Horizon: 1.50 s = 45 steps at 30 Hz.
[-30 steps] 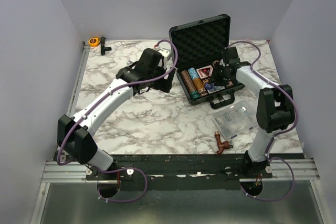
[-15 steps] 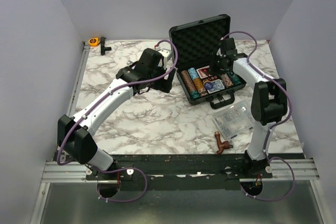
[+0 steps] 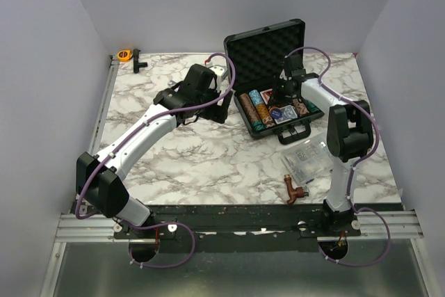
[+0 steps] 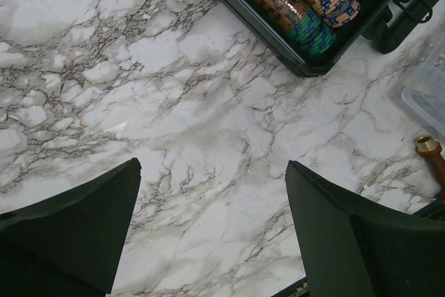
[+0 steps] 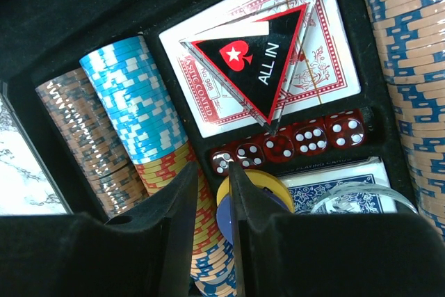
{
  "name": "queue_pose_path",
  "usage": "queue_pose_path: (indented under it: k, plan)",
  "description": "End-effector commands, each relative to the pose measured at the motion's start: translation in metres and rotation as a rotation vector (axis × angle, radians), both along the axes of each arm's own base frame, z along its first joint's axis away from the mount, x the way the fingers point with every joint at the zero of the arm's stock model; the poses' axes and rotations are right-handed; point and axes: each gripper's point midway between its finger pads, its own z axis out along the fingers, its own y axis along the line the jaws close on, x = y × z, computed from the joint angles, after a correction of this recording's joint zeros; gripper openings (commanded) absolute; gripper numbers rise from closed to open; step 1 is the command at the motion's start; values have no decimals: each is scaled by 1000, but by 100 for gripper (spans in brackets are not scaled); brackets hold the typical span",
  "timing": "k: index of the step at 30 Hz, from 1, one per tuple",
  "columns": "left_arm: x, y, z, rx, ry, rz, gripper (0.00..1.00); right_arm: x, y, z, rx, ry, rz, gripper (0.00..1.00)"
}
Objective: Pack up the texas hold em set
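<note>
Marble-patterned tabletop [image 3: 208, 151] fills the booth between plain grey walls, and the texas hold em set sits toward its far right. The black briefcase [image 3: 264, 46] lies open there with its foam-lined lid standing upright. From where I stand it looks nearly packed: rows of striped poker chips [image 5: 142, 102], a red deck [image 5: 313, 67] under a clear "ALL IN" triangle [image 5: 257, 60], a line of red dice [image 5: 292, 142] and a blue deck [image 5: 334, 179] all sit in their pockets.

The right gripper [image 5: 212, 168] hangs low inside the case, just above a yellow disc [image 5: 257, 179] in the middle pocket. Its fingers are drawn almost together with only a sliver between them, and I see nothing in that sliver. The left gripper [image 4: 212, 166] hovers over bare marble beside the case's left edge, spread wide and empty.

The step, I'd say, is settling those small discs so nothing stands proud of the tray. A light press straight down would do it, followed by a vertical lift that doesn't drag across the dice.

Room is tight on that side — the lid rises right behind the right wrist. A clear plastic box [image 3: 309, 158] lies just in front of the case's handle, with a brown pipe fitting [image 3: 293, 189] nearer the table edge. To the left of the case there is open marble — the better side for reaching the lid.
</note>
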Motion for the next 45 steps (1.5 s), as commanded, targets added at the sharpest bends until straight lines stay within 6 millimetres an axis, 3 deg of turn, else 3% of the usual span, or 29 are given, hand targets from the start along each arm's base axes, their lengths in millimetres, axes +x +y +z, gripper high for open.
queue_pose_path:
  k: [1,15,28,32,37,39,42,45]
  plan:
    - [0,-4,14,-25,-19,-13,84,-3,5,-7,9,10,10,27]
    - [0,-6,11,-26,-7,-19,84,-23,1,-23,-10,51,14,27]
    - [0,-6,11,-27,0,-15,84,-53,-8,0,-25,38,7,27]
    - [0,-5,10,-25,-1,-12,84,-50,-10,11,-29,9,3,27]
    - [5,4,16,-8,-32,50,84,-19,-8,53,23,-134,-109,32]
    - [7,12,21,-2,-53,91,84,0,-10,83,86,-223,-216,56]
    - [9,23,32,-11,-95,142,85,30,0,135,306,-370,-318,80]
    - [8,34,44,-25,-139,186,85,57,15,183,554,-520,-365,87]
